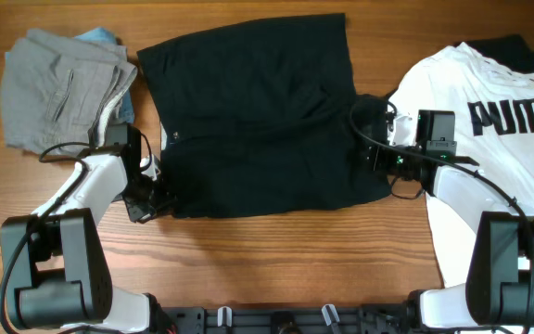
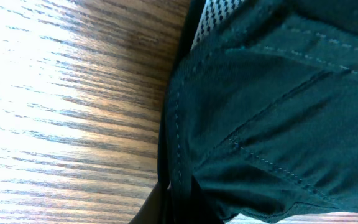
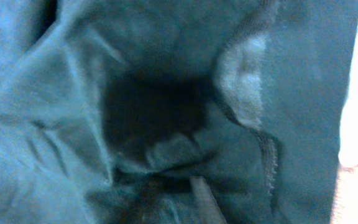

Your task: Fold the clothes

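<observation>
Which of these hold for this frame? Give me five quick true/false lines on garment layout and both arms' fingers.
1. The black shorts lie between the grey shorts and the white T-shirt. True.
2. The T-shirt's lettering is red. False: it is black.
3. The left fingers are shut on the black shorts' near left corner. True.
4. The right fingers are wide open above the T-shirt. False: the right fingers are slightly open over the black shorts' right part.
5. In the overhead view, the white T-shirt runs past the picture's right edge. True.
</observation>
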Action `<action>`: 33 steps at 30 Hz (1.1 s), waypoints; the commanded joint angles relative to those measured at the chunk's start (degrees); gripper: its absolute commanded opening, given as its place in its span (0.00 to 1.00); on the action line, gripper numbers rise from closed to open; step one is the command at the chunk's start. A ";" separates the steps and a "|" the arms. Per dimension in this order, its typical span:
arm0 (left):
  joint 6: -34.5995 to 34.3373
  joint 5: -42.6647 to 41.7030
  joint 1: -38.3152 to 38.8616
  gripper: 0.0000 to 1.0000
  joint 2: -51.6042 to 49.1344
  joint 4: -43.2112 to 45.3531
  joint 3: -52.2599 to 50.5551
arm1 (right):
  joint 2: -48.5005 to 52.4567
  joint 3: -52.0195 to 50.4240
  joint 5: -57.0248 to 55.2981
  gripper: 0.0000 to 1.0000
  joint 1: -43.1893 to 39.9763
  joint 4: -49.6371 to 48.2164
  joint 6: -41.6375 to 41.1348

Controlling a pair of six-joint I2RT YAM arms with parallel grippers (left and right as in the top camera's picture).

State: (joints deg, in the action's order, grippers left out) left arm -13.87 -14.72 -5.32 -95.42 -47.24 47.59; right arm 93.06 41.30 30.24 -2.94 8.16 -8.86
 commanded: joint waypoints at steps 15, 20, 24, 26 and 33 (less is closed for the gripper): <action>-0.04 0.59 -0.22 0.07 -0.48 -0.07 -1.03 | 5.75 1.25 -6.49 0.63 -0.09 -9.88 -1.42; -0.04 0.59 -0.22 0.07 -0.48 -0.07 -1.03 | 7.98 1.22 -5.62 0.59 -0.09 -8.55 -1.07; -0.04 0.59 -0.22 0.07 -0.48 -0.04 -1.03 | 7.76 1.25 6.38 0.29 -0.15 -9.05 1.46; -0.04 0.59 -0.22 0.07 -0.48 -0.07 -1.03 | 7.08 1.25 11.08 0.22 -0.22 -10.25 1.16; -0.04 0.59 -0.22 0.07 -0.48 -0.04 -1.03 | 4.85 1.25 4.42 0.57 -1.53 -19.69 -10.43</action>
State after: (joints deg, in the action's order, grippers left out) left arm -13.87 -14.72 -5.32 -95.42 -47.22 47.57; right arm 99.37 42.15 38.48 -3.77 -9.65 -13.80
